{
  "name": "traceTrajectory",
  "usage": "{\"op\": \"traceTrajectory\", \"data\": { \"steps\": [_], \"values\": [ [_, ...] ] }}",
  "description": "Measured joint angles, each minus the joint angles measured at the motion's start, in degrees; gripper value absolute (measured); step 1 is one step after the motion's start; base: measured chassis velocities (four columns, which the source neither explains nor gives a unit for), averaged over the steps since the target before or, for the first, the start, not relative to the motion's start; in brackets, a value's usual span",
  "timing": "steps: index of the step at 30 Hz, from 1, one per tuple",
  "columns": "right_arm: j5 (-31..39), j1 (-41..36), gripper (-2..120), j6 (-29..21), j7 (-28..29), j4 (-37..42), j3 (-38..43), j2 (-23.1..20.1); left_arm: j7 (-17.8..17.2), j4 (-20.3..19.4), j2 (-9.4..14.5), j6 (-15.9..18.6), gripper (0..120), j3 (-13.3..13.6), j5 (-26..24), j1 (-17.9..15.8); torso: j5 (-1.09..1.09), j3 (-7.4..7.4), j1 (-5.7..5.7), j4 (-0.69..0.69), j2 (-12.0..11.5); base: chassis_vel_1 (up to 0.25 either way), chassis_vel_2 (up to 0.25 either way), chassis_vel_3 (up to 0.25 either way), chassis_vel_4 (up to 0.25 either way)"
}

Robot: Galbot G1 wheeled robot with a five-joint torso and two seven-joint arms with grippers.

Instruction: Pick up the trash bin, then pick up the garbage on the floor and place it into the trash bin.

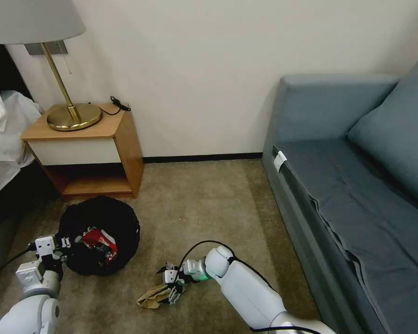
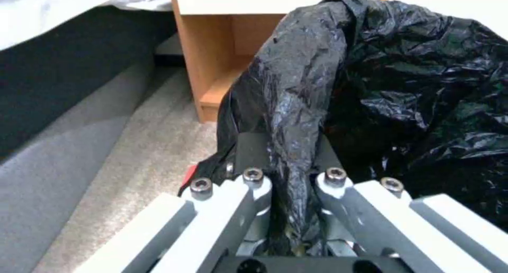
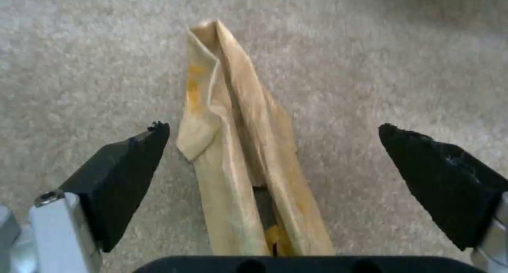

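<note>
The trash bin [image 1: 100, 232], wrapped in its crinkled black bag [image 2: 402, 86], sits low at the left over the carpet. A red snack packet [image 1: 100, 242] lies inside it. My left gripper [image 1: 62, 250] is shut on the bin's bagged rim, the plastic pinched between its fingers [image 2: 254, 177]. A crumpled tan paper bag [image 1: 154, 296], a piece of the garbage, lies on the carpet in front of me. My right gripper [image 1: 174, 284] hangs just over it, open. Its black pads [image 3: 124, 177] stand on either side of the paper bag [image 3: 249, 154] without touching it.
A wooden nightstand [image 1: 90, 148] with a brass lamp [image 1: 72, 113] stands behind the bin, beside a bed [image 1: 4, 134] at the far left. A blue-grey sofa [image 1: 357, 185] runs along the right. Open carpet [image 1: 204, 204] lies between them.
</note>
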Motion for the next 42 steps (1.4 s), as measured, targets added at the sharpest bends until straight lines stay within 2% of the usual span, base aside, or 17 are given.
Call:
{"op": "traceTrajectory", "data": {
  "steps": [13,17,18,22,24,25,27,28,33,34,38,42],
  "values": [
    [-3.27,0.34,97,0.73,-0.05,-3.29,1.71,0.26,0.07,-1.49,-1.21,-0.03,4,0.29,0.13,0.62,0.0,0.0,0.0,0.0,0.0,0.0,0.0,0.0,0.0],
    [-3.55,0.34,82,0.84,-0.09,-3.85,1.85,0.26,0.07,-1.71,-1.28,0.0,4,0.44,0.16,0.35,0.01,0.0,0.0,0.0,0.0,0.0,0.0,0.0,0.0],
    [-3.55,0.34,82,0.84,-0.09,-3.85,1.85,0.26,0.07,-1.71,-1.28,0.0,4,0.44,0.16,0.35,0.01,0.0,0.0,0.0,0.0,0.0,0.0,0.0,0.0],
    [-3.86,0.57,63,1.09,0.0,-4.9,2.17,0.26,0.07,-1.36,-1.28,0.02,4,0.63,0.22,0.21,0.01,0.0,0.0,0.0,0.0,0.0,0.0,0.0,0.0],
    [-3.87,0.59,61,1.09,0.01,-4.96,2.19,0.25,0.07,-1.31,-1.27,0.02,4,0.63,0.22,0.18,0.01,0.0,0.0,0.0,0.0,0.0,0.0,0.0,0.0],
    [-3.87,0.71,53,1.12,0.02,-5.19,2.23,0.25,0.07,-1.21,-1.23,0.03,4,0.64,0.23,0.1,0.01,0.0,0.0,0.0,0.0,0.0,0.0,0.0,0.0],
    [-3.86,0.8,45,1.21,0.01,-5.37,2.32,0.25,0.07,-1.18,-1.17,0.05,4,0.65,0.23,-0.04,0.01,0.0,0.0,0.0,0.0,0.0,0.0,0.0,0.0],
    [-3.86,0.8,45,1.21,0.01,-5.37,2.32,0.25,0.07,-1.18,-1.17,0.05,4,0.65,0.23,-0.04,0.01,0.0,0.0,0.0,0.0,0.0,0.0,0.0,0.0],
    [-3.67,0.86,23,1.6,0.02,-5.46,2.61,0.24,0.06,-0.75,-1.15,0.09,4,1.04,0.31,-0.2,0.01,0.0,0.0,0.0,0.0,0.0,0.0,0.0,0.0],
    [-3.67,0.86,23,1.6,0.02,-5.46,2.61,0.24,0.06,-0.75,-1.15,0.09,4,1.04,0.31,-0.2,0.01,0.0,0.0,0.0,0.0,0.0,0.0,0.0,0.0],
    [-3.56,0.84,3,1.89,0.02,-5.48,2.7,0.23,0.12,-0.3,-1.29,0.01,4,1.57,0.85,-0.11,0.01,0.0,0.0,0.0,0.0,0.0,0.0,0.0,0.0],
    [-3.58,0.81,0,2.06,0.0,-5.57,2.7,0.23,0.12,-0.22,-1.27,0.0,4,1.46,0.85,-0.15,0.01,0.0,0.0,0.0,0.0,0.0,0.0,0.0,0.0]
  ]
}}
